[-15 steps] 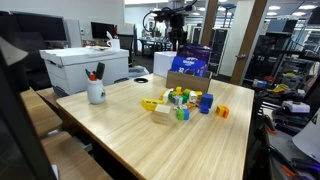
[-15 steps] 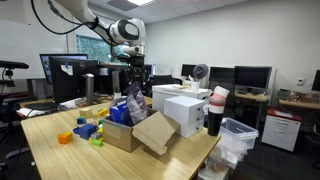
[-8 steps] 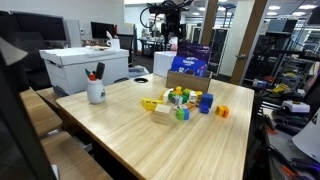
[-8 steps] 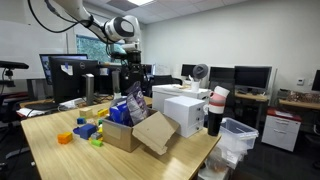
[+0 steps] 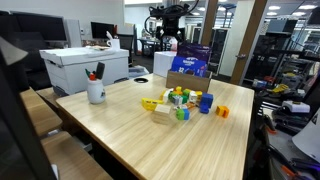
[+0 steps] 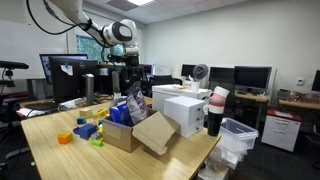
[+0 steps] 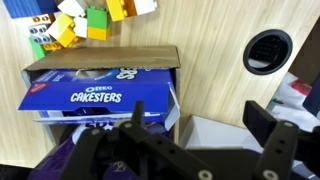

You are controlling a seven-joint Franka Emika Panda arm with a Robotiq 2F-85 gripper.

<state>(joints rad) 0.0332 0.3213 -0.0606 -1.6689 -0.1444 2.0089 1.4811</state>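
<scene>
My gripper (image 7: 195, 128) is open and empty, held high above the far end of the wooden table; it also shows in both exterior views (image 5: 166, 38) (image 6: 127, 68). Right below it in the wrist view stands an open cardboard box (image 7: 100, 57) holding a blue Oreo Cakesters pack (image 7: 95, 90) and a purple snack bag. The box shows in both exterior views (image 5: 185, 82) (image 6: 125, 135). A pile of coloured toy blocks (image 5: 180, 102) lies on the table beside the box, also in the wrist view (image 7: 85, 22).
A white mug with pens (image 5: 96, 92) stands at the table's left side. White boxes (image 5: 85, 65) (image 6: 185, 112), a round cable hole in the table (image 7: 268, 50), monitors, chairs and a bin (image 6: 235, 138) surround the table (image 5: 140, 135).
The arm has shifted slightly, the gripper moving a little sideways above the box. Nothing on the table has moved.
</scene>
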